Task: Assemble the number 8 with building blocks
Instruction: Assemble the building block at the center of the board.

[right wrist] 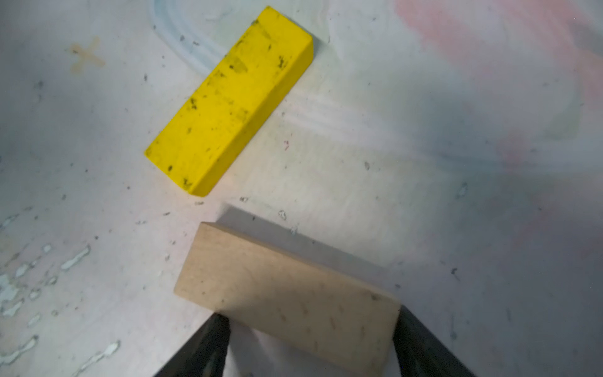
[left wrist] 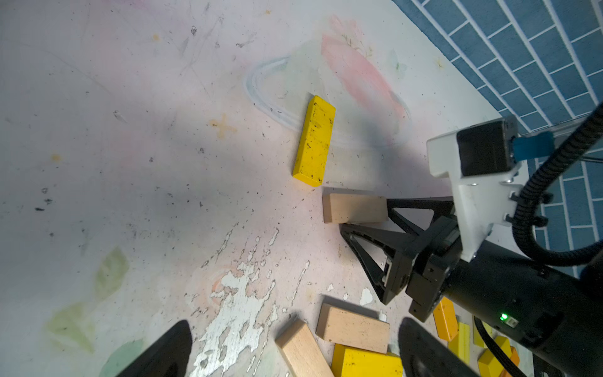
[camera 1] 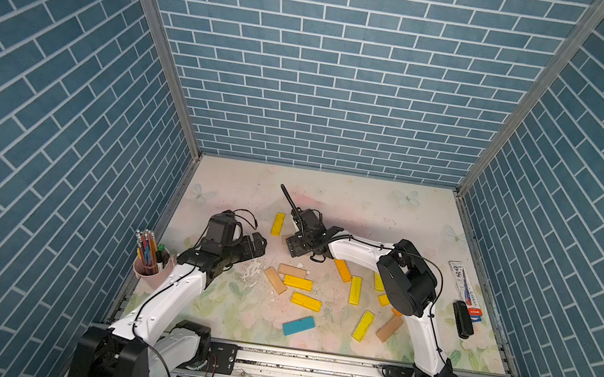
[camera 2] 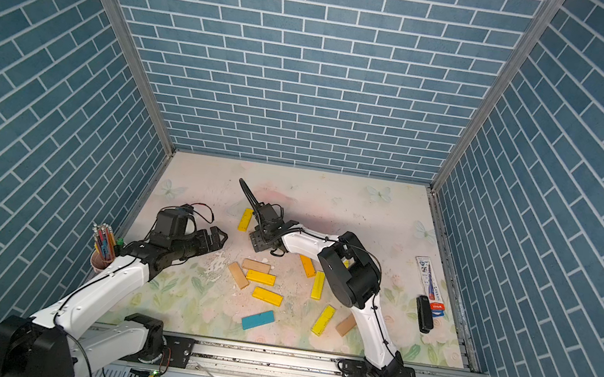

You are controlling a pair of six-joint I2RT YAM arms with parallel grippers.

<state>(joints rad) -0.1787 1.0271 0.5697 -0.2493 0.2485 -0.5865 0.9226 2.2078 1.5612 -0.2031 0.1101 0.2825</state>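
A pale floral worktop (camera 1: 350, 204), its print flaking to white near the middle, is sitting inside 3 walls (camera 1: 327, 81) papered in a blue brick pattern. A pink cup of pencils (camera 1: 150, 270) is standing at the worktop's left edge in both top views.

The left arm is reaching up from the lower left of the frame with its elbow bent. The left gripper (camera 1: 261, 247) is hanging over the worktop, jaws spread wide and holding nothing.

The right arm is rising from the lower right, folding at a high elbow and stretching leftward to mid-frame, wrist tipped down. The right gripper (left wrist: 364, 213) is straddling a tan block (right wrist: 287, 293), 1 finger on each side; whether the fingers are pressing it I cannot tell. That block is lying just beside the near end of a yellow block (right wrist: 228, 101), not touching it, at the worktop's upper centre.

The other building blocks (camera 1: 298, 283) are lying scattered below, a teal block (camera 1: 298, 325) nearest the lower edge.
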